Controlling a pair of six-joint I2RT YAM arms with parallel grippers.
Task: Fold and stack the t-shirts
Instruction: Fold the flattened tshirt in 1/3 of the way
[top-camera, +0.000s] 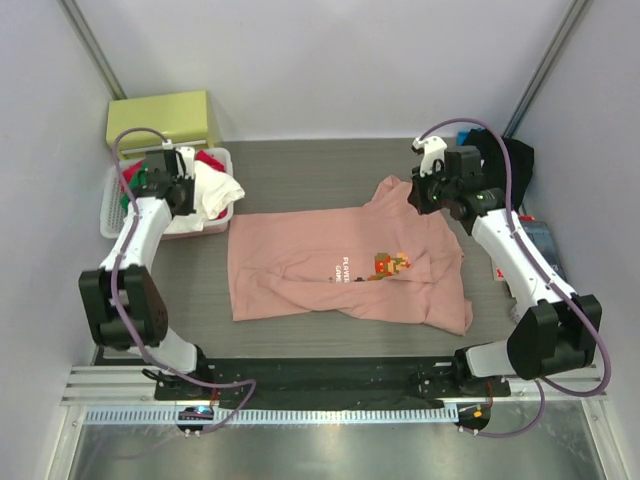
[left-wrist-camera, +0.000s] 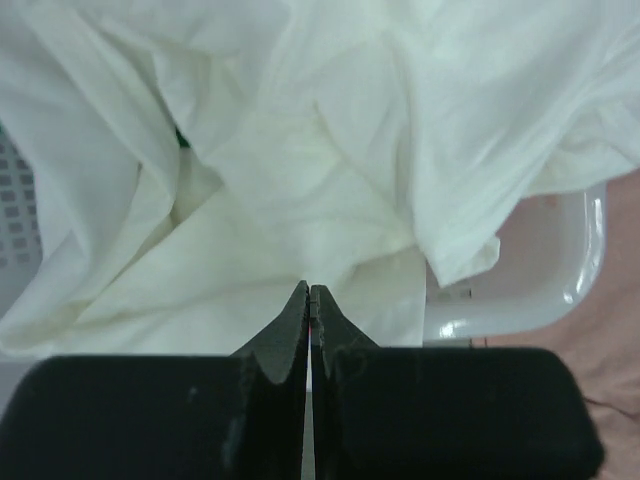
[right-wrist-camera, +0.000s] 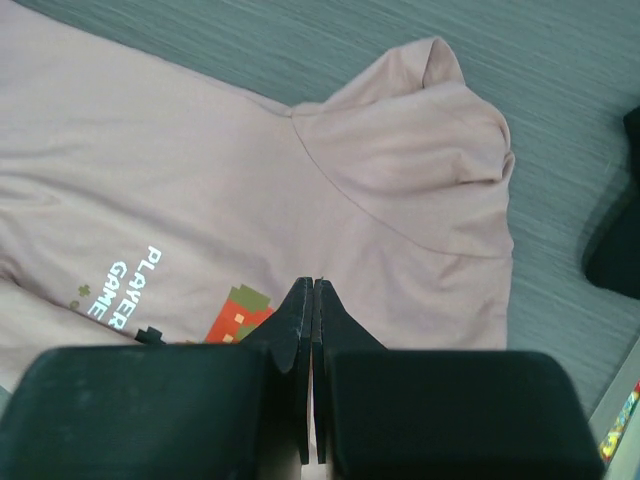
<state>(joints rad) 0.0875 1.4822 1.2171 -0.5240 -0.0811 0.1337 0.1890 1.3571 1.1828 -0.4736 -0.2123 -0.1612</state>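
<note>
Pink t-shirt (top-camera: 340, 265): lay spread on worktop (top-camera: 300, 170).
Left fingers (left-wrist-camera: 287, 340): pressed together, empty, over white cloth (left-wrist-camera: 300, 150).
Right fingers (right-wrist-camera: 291, 328): pressed together, empty, over pink t-shirt.

I see bare table (top-camera: 320, 165) beyond the pink t-shirt (top-camera: 300, 265) and along its left side; the laundry basket (top-camera: 110, 210) (heaped with white cloth (top-camera: 218, 188)) blocks far left, the black bag far right.

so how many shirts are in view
At least 4: pink shirt spread mid-table, white, red and green shirts heaped in the basket far left. More may hide in the basket.
</note>
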